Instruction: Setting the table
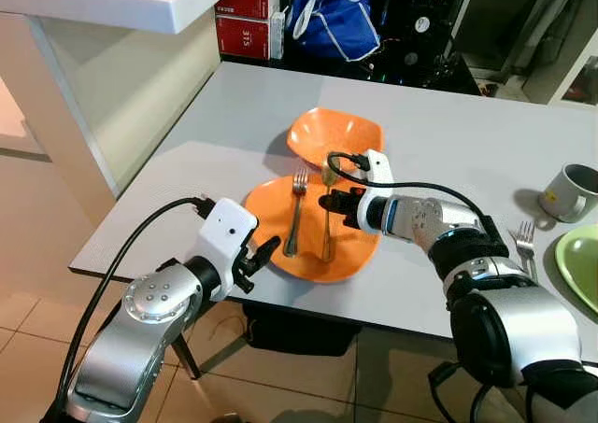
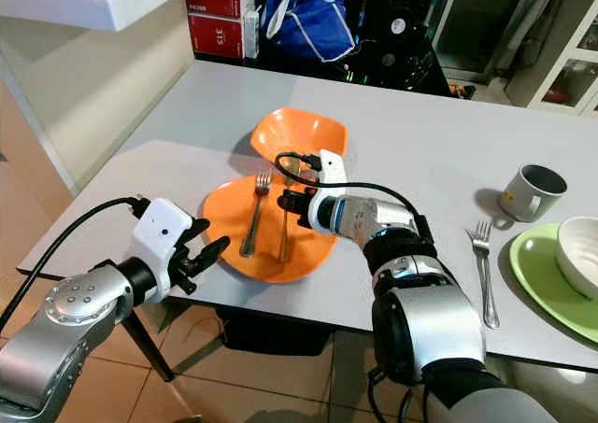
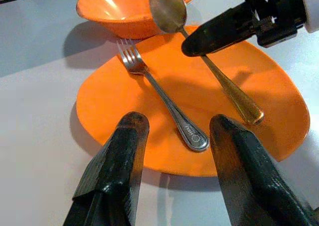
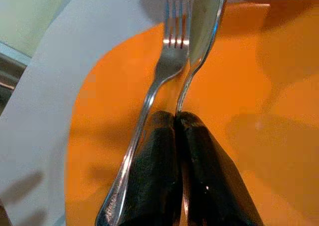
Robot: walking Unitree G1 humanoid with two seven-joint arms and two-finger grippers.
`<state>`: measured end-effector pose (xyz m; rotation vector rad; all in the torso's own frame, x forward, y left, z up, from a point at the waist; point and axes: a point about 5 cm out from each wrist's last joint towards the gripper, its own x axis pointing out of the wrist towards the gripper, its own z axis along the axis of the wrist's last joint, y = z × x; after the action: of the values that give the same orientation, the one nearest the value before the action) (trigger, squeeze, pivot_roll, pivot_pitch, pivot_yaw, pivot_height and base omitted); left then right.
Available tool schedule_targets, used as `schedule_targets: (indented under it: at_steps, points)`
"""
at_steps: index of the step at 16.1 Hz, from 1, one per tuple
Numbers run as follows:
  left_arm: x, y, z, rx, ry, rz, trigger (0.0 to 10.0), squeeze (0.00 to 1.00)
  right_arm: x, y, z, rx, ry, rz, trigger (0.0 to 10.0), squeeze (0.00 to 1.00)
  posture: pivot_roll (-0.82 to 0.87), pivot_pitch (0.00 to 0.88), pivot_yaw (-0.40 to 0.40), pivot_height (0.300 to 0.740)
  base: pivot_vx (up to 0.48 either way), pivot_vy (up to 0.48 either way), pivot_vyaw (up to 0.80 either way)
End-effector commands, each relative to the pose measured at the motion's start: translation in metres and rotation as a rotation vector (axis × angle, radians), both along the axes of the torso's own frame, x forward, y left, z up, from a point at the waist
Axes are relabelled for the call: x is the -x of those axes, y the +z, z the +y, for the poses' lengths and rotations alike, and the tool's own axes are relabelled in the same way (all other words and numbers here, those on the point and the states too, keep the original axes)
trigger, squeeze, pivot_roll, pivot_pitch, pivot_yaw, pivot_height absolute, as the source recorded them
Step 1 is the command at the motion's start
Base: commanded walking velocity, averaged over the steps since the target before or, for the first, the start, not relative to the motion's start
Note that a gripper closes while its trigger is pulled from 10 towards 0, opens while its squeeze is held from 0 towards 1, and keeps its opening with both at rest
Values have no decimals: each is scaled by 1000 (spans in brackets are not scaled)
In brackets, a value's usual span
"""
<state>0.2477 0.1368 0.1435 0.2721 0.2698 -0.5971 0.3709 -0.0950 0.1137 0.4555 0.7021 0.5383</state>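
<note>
Grey and broad, your bench [image 1: 448,143] carries an orange plate [image 1: 271,218] near its front edge, with an orange bowl [image 1: 332,132] touching it on the far side. On the plate lies a fork [image 1: 294,213], tines pointing away from you. Your right gripper [image 4: 175,117] has its fingers pinched together on the handle of a spoon [image 3: 169,9], just right of the fork. Your left gripper [image 3: 174,126] hovers at the plate's near-left rim, fingers spread wide, holding nothing. Far right sit a grey mug [image 2: 533,191], a second fork [image 2: 486,274] and a green plate [image 2: 537,278] bearing a white bowl [image 2: 579,255].
</note>
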Motion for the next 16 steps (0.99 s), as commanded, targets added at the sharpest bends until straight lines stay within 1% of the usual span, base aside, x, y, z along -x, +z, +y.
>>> schedule_targets:
  at_steps: [1, 4, 5, 6, 7, 9, 15, 16]
  points:
    - [0, 6, -2, 6, -18, -13, 10000, 0, -3, 2, -4, 27, -21, -1, 10000, 0, 70, 15, -49, 740, 0, 0, 0]
    - [0, 6, -2, 6, -18, -12, 10000, 0, -3, 2, 0, 9, -29, 9, 10000, 0, 71, 17, -49, 740, 0, 0, 0]
    - [0, 6, -2, 5, -18, -11, 10000, 0, -3, 2, 2, 8, -29, 9, 10000, 176, 71, 17, -49, 740, 0, 0, 0]
    - [0, 6, -2, 4, -19, -11, 10000, 0, -3, 1, 3, 8, -28, 9, 10000, 506, 73, 20, -49, 740, 0, 0, 0]
    - [0, 6, -2, 3, -19, -10, 10000, 0, -3, 1, 4, 8, -27, 9, 10000, 675, 73, 20, -49, 740, 0, 0, 0]
    - [0, 6, -2, 1, -19, -9, 10000, 0, -3, 1, 5, 5, -24, 10, 10000, 812, 73, 20, -49, 740, 0, 0, 0]
    - [-2, 6, -3, -4, -23, -7, 10000, 0, -3, 2, 6, 0, -22, 9, 10000, 800, 73, 9, -47, 740, 0, 0, 0]
    - [-2, 7, -3, -5, -23, -8, 10000, 0, -4, 3, 6, -4, -21, 6, 10000, 773, 72, 8, -47, 740, 0, 0, 0]
